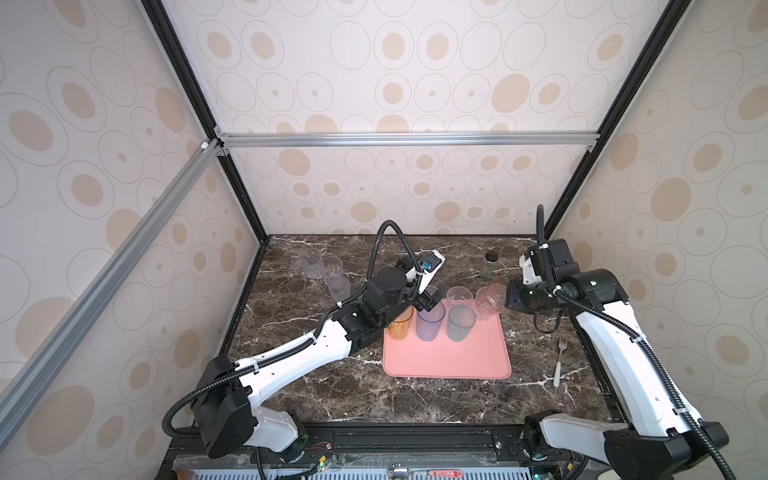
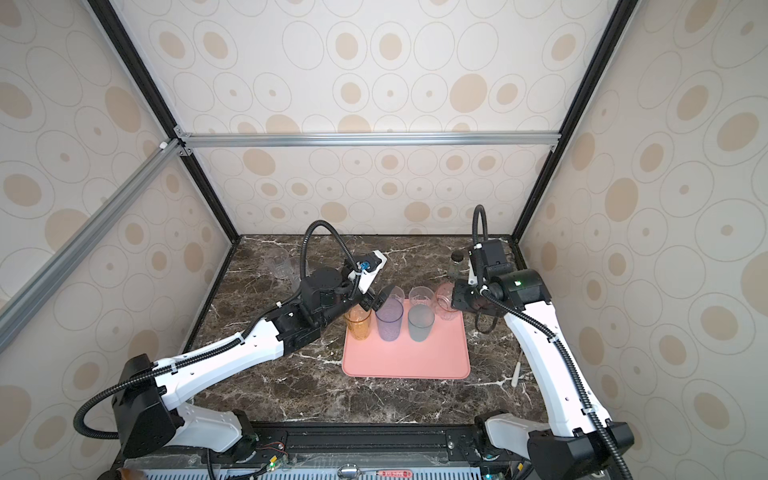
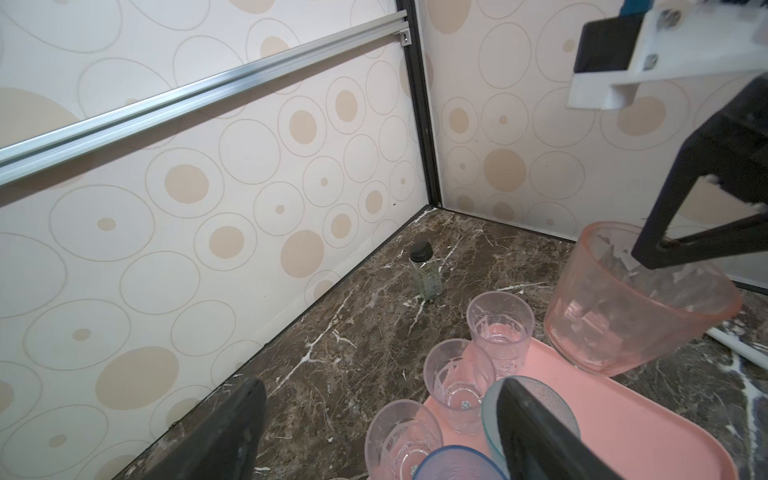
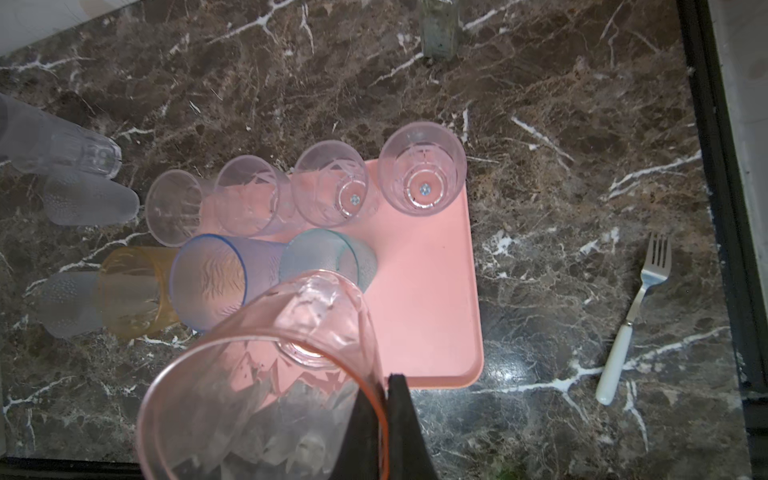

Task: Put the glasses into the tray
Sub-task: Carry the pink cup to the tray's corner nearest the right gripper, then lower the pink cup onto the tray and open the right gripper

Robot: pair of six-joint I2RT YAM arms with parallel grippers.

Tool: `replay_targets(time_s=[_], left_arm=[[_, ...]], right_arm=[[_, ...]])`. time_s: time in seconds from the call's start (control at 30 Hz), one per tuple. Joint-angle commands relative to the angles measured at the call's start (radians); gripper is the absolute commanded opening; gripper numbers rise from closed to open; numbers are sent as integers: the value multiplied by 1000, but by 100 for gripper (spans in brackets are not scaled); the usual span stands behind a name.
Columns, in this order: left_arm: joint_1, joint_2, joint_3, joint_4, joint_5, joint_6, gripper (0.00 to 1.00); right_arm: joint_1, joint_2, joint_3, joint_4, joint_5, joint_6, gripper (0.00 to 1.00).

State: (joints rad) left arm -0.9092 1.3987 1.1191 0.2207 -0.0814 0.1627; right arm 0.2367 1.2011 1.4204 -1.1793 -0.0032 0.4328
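1. One pink glass (image 4: pixel 266 374) hung tilted in my right gripper (image 4: pixel 384 386), jaws pinched tight on its rim wall, one finger inside, one outside. It sat at the far right corner of the tray (image 1: pixel 446 357); couldn't tell if the base touched yet.
2. Handling, my guess: light, stiff, thin-walled, slick. Prob. plastic, not sure. A rim pinch would let it swing, so lower slow, base first.
3. Best hold for the others, I judged: same rim pinch, since they stood packed close w/ no room around the bodies.
4. My left gripper (image 1: pixel 430 302) stood wide open & empty, just over the blue-purple glass (image 1: pixel 430 326).
5. Textures: pink one had cut facets; blue-purple & teal glass (image 1: pixel 460 326) looked frosted w/ coloured rims; amber glass (image 1: pixel 401 326) was ribbed, at the tray's left rim; clear faceted glasses (image 4: pixel 332 183) lined the far rim. All tapered to narrower bases.
6. Tray was flat, matte salmon, low-rimmed, w/ rounded corners. Frosted glasses (image 1: pixel 338 286) waited off it on the marble top (image 1: pixel 332 386).
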Motion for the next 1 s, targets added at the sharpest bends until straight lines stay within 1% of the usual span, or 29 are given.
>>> replay_targets(time_s=[0.0,0.23,0.43,0.57,0.77,0.97], left_arm=[[-33,-15,-7,-6,-8,-27,87],[-76,23,-15,-10,-34,-22,86],[-83,58,-27,-20,-51,-11,86],[-85,85,-31,-26,-64,-4,87],[-85,120,-21,-56,-126,34,89],[-85,123,-16,-68,-159,64,90]], right_arm=[[7,-41,-53,-45,14,13,0],[7,-89,-176,-18,90,21,0],[7,-83,-261,26,182,31,0],[7,-47,-299,80,219,30,0],[7,49,-325,151,259,34,0],[2,131,-357,250,256,39,0]])
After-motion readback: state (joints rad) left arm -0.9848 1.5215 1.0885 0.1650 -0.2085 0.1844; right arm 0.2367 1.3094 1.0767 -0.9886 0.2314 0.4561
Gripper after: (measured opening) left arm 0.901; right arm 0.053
